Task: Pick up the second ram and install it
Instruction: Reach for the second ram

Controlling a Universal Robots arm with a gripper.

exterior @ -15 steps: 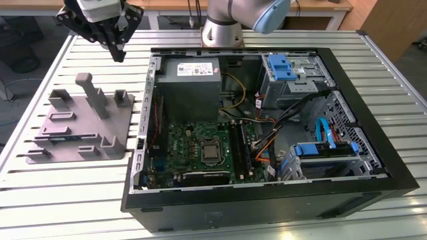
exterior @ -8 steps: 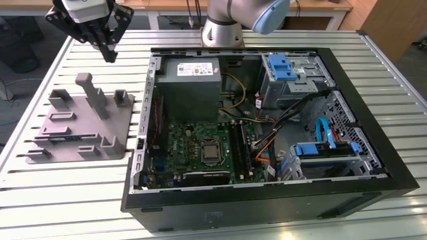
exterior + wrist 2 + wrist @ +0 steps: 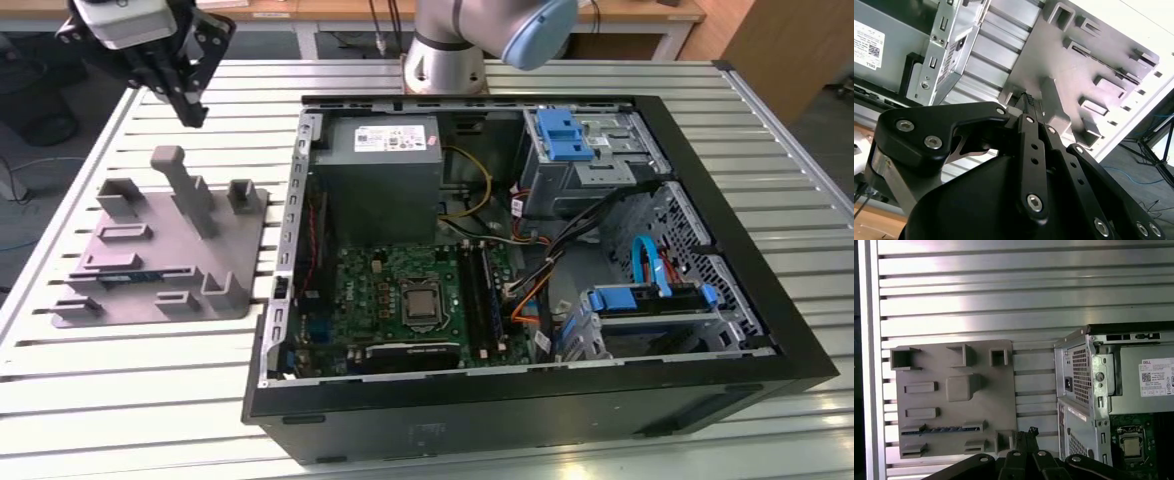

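Gripper closed, clear of fixture — second ram lies slotted.

The hand hangs in open air over bare slats of the bench, touching nothing. Upright blocks crowd the grey fixture, and its tall post rises highest (in the exterior view it stands between the hand and the second ram). The ram lies uncovered from above, low blocks at both ends. The computer case walls the fixture's side toward the exterior view's right.
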